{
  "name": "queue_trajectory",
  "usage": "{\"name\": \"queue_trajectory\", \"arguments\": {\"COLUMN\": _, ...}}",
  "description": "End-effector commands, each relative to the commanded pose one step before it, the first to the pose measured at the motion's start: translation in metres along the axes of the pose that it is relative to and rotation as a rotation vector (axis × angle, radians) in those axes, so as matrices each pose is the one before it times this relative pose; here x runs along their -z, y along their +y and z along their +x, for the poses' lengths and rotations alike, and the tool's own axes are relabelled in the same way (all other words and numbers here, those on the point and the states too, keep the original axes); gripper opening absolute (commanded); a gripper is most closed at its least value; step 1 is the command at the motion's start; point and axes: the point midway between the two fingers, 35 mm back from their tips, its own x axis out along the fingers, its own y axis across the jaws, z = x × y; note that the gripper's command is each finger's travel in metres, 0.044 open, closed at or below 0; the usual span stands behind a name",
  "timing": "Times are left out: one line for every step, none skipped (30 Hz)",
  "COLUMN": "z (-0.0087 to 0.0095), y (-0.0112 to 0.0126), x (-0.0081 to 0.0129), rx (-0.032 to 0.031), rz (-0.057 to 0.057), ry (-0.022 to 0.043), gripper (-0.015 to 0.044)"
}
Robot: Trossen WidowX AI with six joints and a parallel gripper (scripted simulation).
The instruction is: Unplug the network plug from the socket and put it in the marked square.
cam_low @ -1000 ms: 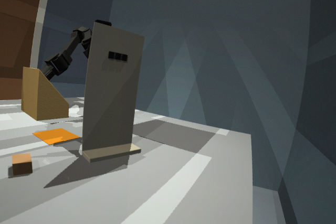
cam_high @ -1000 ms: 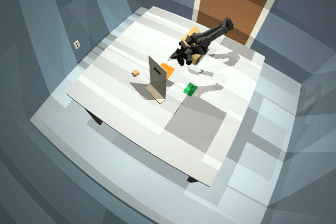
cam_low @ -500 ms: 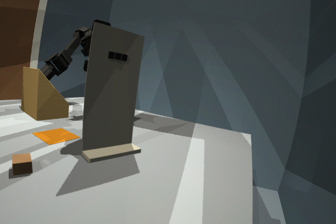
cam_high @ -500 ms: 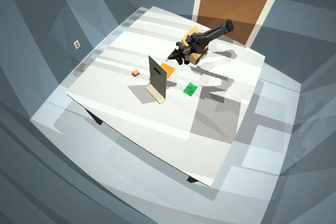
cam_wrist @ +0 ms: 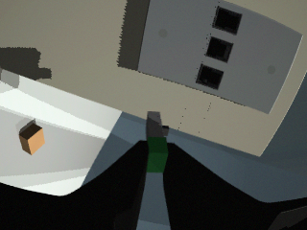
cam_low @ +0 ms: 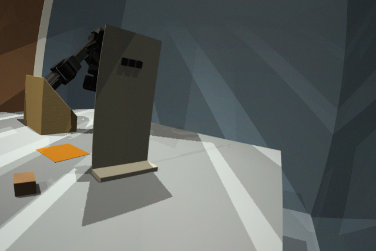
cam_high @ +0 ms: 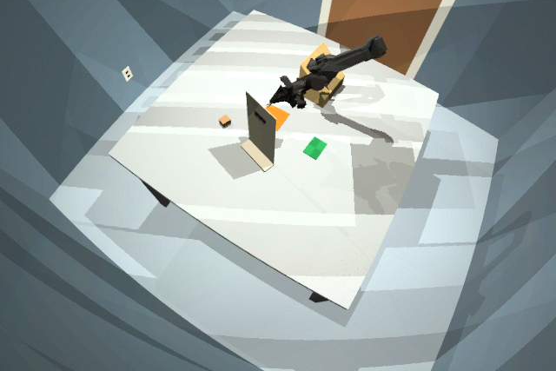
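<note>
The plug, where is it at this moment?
The plug is clamped between the fingers of the gripper, out of the sockets and in front of the upright panel; the top view puts the gripper above the orange square.

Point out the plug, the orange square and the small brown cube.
plug point(cam_wrist: 156, 148): wrist view, green body between the fingers.
orange square point(cam_low: 61, 151): exterior view, middle of its flat face.
cube point(cam_low: 24, 178): exterior view, its top face.

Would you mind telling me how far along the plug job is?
Done: all three sockets in the panel look empty, so the plug is out. In hand: the gripper is shut on the plug, near the panel. Left: set it inside the marked square, release, withdraw.
</note>
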Motion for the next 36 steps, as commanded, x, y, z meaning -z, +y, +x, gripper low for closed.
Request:
{"name": "queue_trajectory", "arguments": {"z": 0.00519, "y": 0.01282, "x": 0.00739, "rx": -0.04883, "rz": -0.0214, "ry": -0.00352, "gripper": 0.0}}
{"name": "queue_trajectory", "arguments": {"z": 0.00153, "y": 0.00281, "x": 0.00139, "rx": -0.01189, "rz": -0.0045, "ry": -0.00203, "gripper": 0.0}}
{"name": "queue_trajectory", "arguments": {"z": 0.00151, "y": 0.00281, "x": 0.00139, "rx": -0.01187, "rz": -0.0044, "ry": -0.00213, "gripper": 0.0}}
{"name": "queue_trajectory", "arguments": {"z": 0.00148, "y": 0.00281, "x": 0.00138, "rx": -0.01184, "rz": -0.0043, "ry": -0.00224, "gripper": 0.0}}
{"name": "queue_trajectory", "arguments": {"z": 0.00146, "y": 0.00281, "x": 0.00137, "rx": -0.01181, "rz": -0.0041, "ry": -0.00235, "gripper": 0.0}}
{"name": "queue_trajectory", "arguments": {"z": 0.00144, "y": 0.00281, "x": 0.00137, "rx": -0.01178, "rz": -0.004, "ry": -0.00246, "gripper": 0.0}}
{"name": "queue_trajectory", "arguments": {"z": 0.00142, "y": 0.00281, "x": 0.00136, "rx": -0.01175, "rz": -0.0039, "ry": -0.00256, "gripper": 0.0}}
{"name": "queue_trajectory", "arguments": {"z": 0.00139, "y": 0.00281, "x": 0.00135, "rx": -0.01172, "rz": -0.0038, "ry": -0.00268, "gripper": 0.0}}
{"name": "queue_trajectory", "arguments": {"z": 0.00137, "y": 0.00281, "x": 0.00135, "rx": -0.01168, "rz": -0.0036, "ry": -0.00279, "gripper": 0.0}}
{"name": "queue_trajectory", "arguments": {"z": 0.00135, "y": 0.00281, "x": 0.00134, "rx": -0.01164, "rz": -0.0035, "ry": -0.0029, "gripper": 0.0}}
{"name": "queue_trajectory", "arguments": {"z": 0.00132, "y": 0.00282, "x": 0.00133, "rx": -0.0116, "rz": -0.0034, "ry": -0.00301, "gripper": 0.0}}
{"name": "queue_trajectory", "arguments": {"z": 0.0013, "y": 0.00282, "x": 0.00132, "rx": -0.01156, "rz": -0.0033, "ry": -0.00312, "gripper": 0.0}}
{"name": "queue_trajectory", "arguments": {"z": 0.00128, "y": 0.00282, "x": 0.00131, "rx": -0.01151, "rz": -0.0031, "ry": -0.00324, "gripper": 0.0}}
{"name": "queue_trajectory", "arguments": {"z": 0.00125, "y": 0.00282, "x": 0.0013, "rx": -0.01146, "rz": -0.003, "ry": -0.00335, "gripper": 0.0}}
{"name": "queue_trajectory", "arguments": {"z": 0.00123, "y": 0.00282, "x": 0.00128, "rx": -0.01142, "rz": -0.0029, "ry": -0.00347, "gripper": 0.0}}
{"name": "queue_trajectory", "arguments": {"z": 0.00121, "y": 0.00282, "x": 0.00127, "rx": -0.01136, "rz": -0.0028, "ry": -0.00358, "gripper": 0.0}}
{"name": "queue_trajectory", "arguments": {"z": 0.00118, "y": 0.00282, "x": 0.00126, "rx": -0.01131, "rz": -0.0027, "ry": -0.0037, "gripper": 0.0}}
{"name": "queue_trajectory", "arguments": {"z": 0.00116, "y": 0.00282, "x": 0.00124, "rx": -0.01125, "rz": -0.0026, "ry": -0.00382, "gripper": 0.0}}
{"name": "queue_trajectory", "arguments": {"z": 0.00113, "y": 0.00282, "x": 0.00123, "rx": -0.01119, "rz": -0.0024, "ry": -0.00393, "gripper": 0.0}}
{"name": "queue_trajectory", "arguments": {"z": 0.00111, "y": 0.00282, "x": 0.00121, "rx": -0.01113, "rz": -0.0023, "ry": -0.00405, "gripper": 0.0}}
{"name": "queue_trajectory", "arguments": {"z": 0.00109, "y": 0.00282, "x": 0.0012, "rx": -0.01107, "rz": -0.0022, "ry": -0.00417, "gripper": 0.0}}
{"name": "queue_trajectory", "arguments": {"z": 0.00106, "y": 0.00282, "x": 0.00118, "rx": -0.011, "rz": -0.0021, "ry": -0.00429, "gripper": 0.0}}
{"name": "queue_trajectory", "arguments": {"z": 0.00104, "y": 0.00282, "x": 0.00117, "rx": -0.01093, "rz": -0.002, "ry": -0.00441, "gripper": 0.0}}
{"name": "queue_trajectory", "arguments": {"z": 0.00101, "y": 0.00282, "x": 0.00115, "rx": -0.01086, "rz": -0.0019, "ry": -0.00452, "gripper": 0.0}}
{"name": "queue_trajectory", "arguments": {"z": 0.00099, "y": 0.00282, "x": 0.00113, "rx": -0.01078, "rz": -0.0018, "ry": -0.00464, "gripper": 0.0}}
{"name": "queue_trajectory", "arguments": {"z": 0.00096, "y": 0.00282, "x": 0.00111, "rx": -0.01071, "rz": -0.0017, "ry": -0.00476, "gripper": 0.0}}
{"name": "queue_trajectory", "arguments": {"z": 0.00094, "y": 0.00282, "x": 0.00109, "rx": -0.01063, "rz": -0.0015, "ry": -0.00488, "gripper": 0.0}}
{"name": "queue_trajectory", "arguments": {"z": 0.00092, "y": 0.00282, "x": 0.00107, "rx": -0.01055, "rz": -0.0014, "ry": -0.005, "gripper": 0.0}}
{"name": "queue_trajectory", "arguments": {"z": 0.00089, "y": 0.00282, "x": 0.00105, "rx": -0.01047, "rz": -0.0013, "ry": -0.00512, "gripper": 0.0}}
{"name": "queue_trajectory", "arguments": {"z": 0.00087, "y": 0.00281, "x": 0.00103, "rx": -0.01038, "rz": -0.0012, "ry": -0.00524, "gripper": 0.0}}
{"name": "queue_trajectory", "arguments": {"z": 0.00084, "y": 0.00281, "x": 0.00101, "rx": -0.01029, "rz": -0.0011, "ry": -0.00536, "gripper": 0.0}}
{"name": "queue_trajectory", "arguments": {"z": 0.00082, "y": 0.00281, "x": 0.00099, "rx": -0.0102, "rz": -0.001, "ry": -0.00547, "gripper": 0.0}}
{"name": "queue_trajectory", "arguments": {"z": 0.0008, "y": 0.00281, "x": 0.00096, "rx": -0.01011, "rz": -0.0009, "ry": -0.00559, "gripper": 0.0}}
{"name": "queue_trajectory", "arguments": {"z": 0.00077, "y": 0.00281, "x": 0.00094, "rx": -0.01001, "rz": -0.0008, "ry": -0.00571, "gripper": 0.0}}
{"name": "queue_trajectory", "arguments": {"z": 0.00075, "y": 0.00281, "x": 0.00092, "rx": -0.00992, "rz": -0.0007, "ry": -0.00583, "gripper": 0.0}}
{"name": "queue_trajectory", "arguments": {"z": 0.00072, "y": 0.0028, "x": 0.00089, "rx": -0.00982, "rz": -0.0006, "ry": -0.00595, "gripper": 0.0}}
